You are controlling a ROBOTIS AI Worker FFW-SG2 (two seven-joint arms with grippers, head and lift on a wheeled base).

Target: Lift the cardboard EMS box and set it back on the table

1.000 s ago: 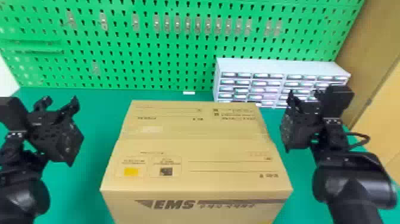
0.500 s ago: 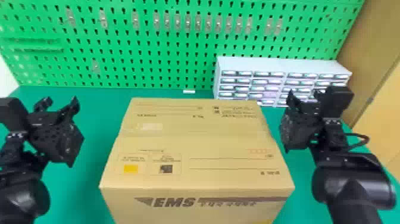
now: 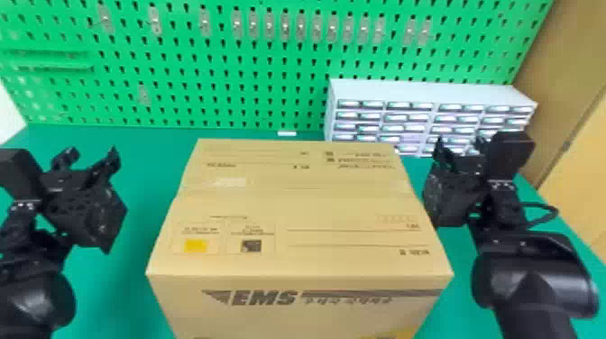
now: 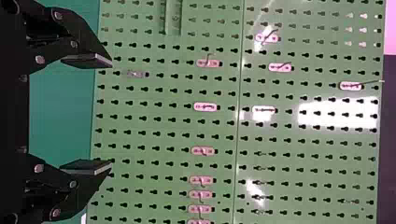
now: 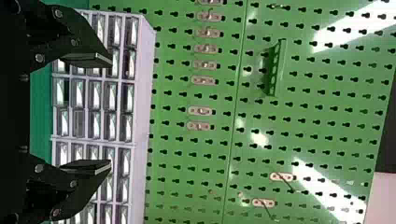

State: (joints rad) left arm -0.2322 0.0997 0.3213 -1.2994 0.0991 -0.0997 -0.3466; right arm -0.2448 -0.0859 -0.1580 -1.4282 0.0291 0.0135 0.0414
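L claw (image 3: 92, 154) & R claw (image 3: 460, 143) both wide open w/ nothing held, one on ea. side of the EMS box (image 3: 297, 207), which sits btwn them on the green desk (image 3: 112, 288), R one closer to it.

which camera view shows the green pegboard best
The left wrist view, I'd say: the pegboard shows from foot to top edge with little in front. The head view shows its lower part, left side to right, behind the EMS box; the right wrist view reaches its top edge too, but the drawer cabinet hides some of its foot.
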